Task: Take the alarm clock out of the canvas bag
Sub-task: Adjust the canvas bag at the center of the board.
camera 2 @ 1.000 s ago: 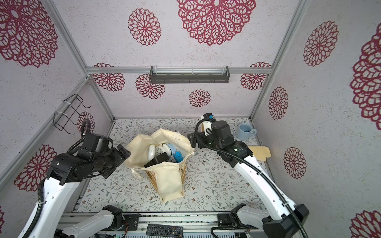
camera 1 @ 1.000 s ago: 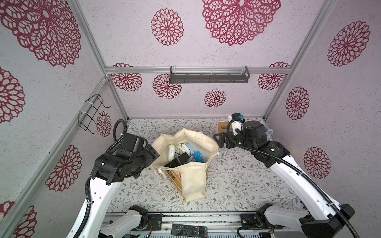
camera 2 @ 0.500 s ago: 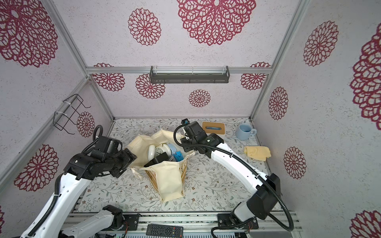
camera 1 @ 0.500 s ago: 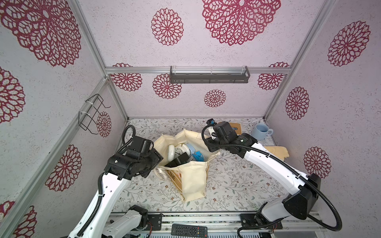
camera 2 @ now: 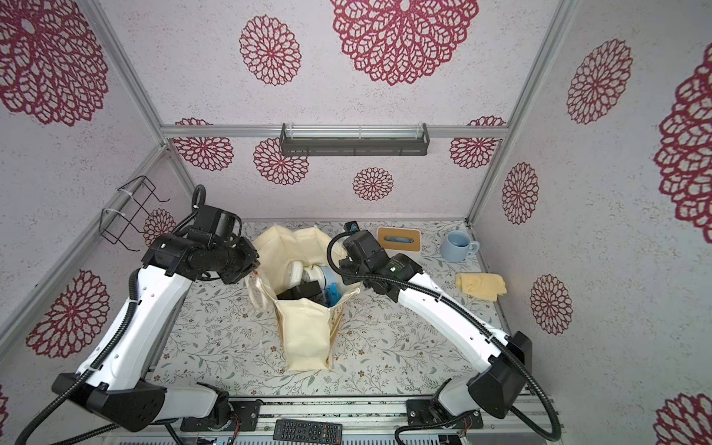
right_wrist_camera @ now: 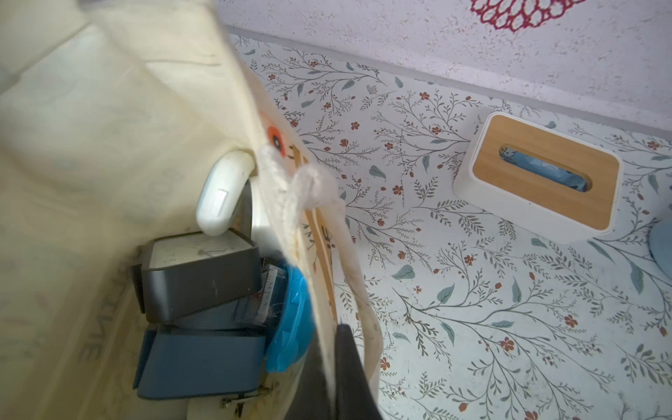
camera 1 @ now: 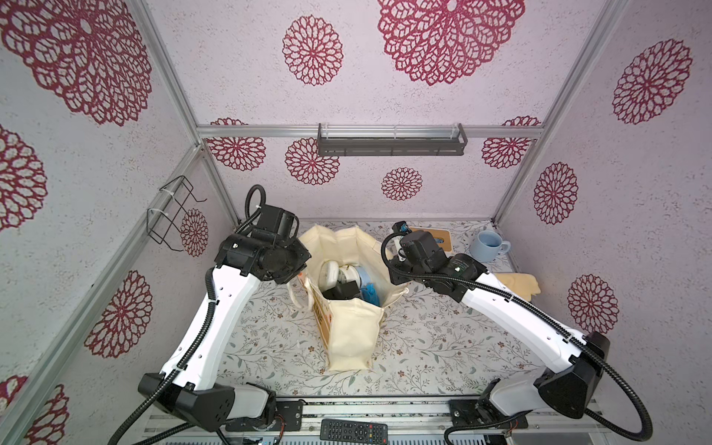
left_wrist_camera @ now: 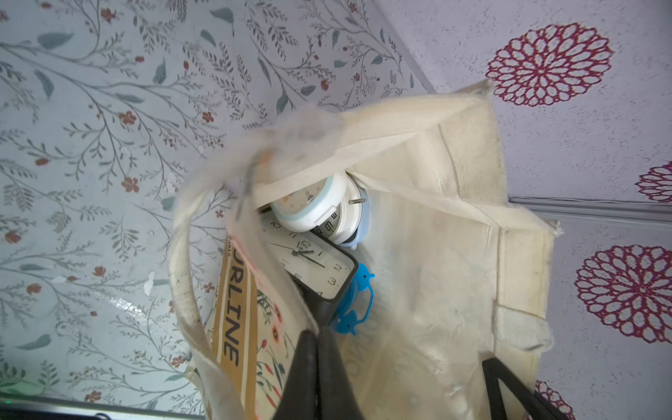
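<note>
Overhead view: floral tabletop (camera 1: 443, 339) inside a booth w/ red-flower walls. A cream canvas bag (camera 1: 352, 331) is standing upright mid-tabletop, mouth gaping open.

Far left of the bag, a black wire rack (camera 1: 169, 215) is hanging on the wall. L arm (camera 1: 231, 285) is reaching to the bag's left rim. In the left wrist view, the L jaws are pressed together, pinching the rim cloth beside the tan printed panel w/ black lettering. A cloth handle is drooping outside that wall.

Inside the bag, items are lying piled:
- black-framed square clock (left_wrist_camera: 312, 262) w/ white face, tilted
- round clock (left_wrist_camera: 342, 218) w/ white dial & pale-blue body, touching the square one
- white disc w/ blue ring (left_wrist_camera: 309, 203), overlapping the round clock
- bright blue plastic piece (left_wrist_camera: 358, 302), just beside the square clock

Can't tell which is the alarm clock; both clocks are sitting in the bag.

In front of the bag, a black remote (camera 1: 353, 430) is lying on the rail.

R arm (camera 1: 512, 316) is reaching to the bag's right rim. In the right wrist view, the R jaws are closed on the rim cloth, a handle strap hanging just beside them.

Right of the bag & behind it, a white tissue box (right_wrist_camera: 542, 174) w/ wooden lid is sitting on the tabletop. Further right are a pale-blue mug (camera 1: 487, 246) & a folded yellow cloth (camera 1: 516, 283).
</note>
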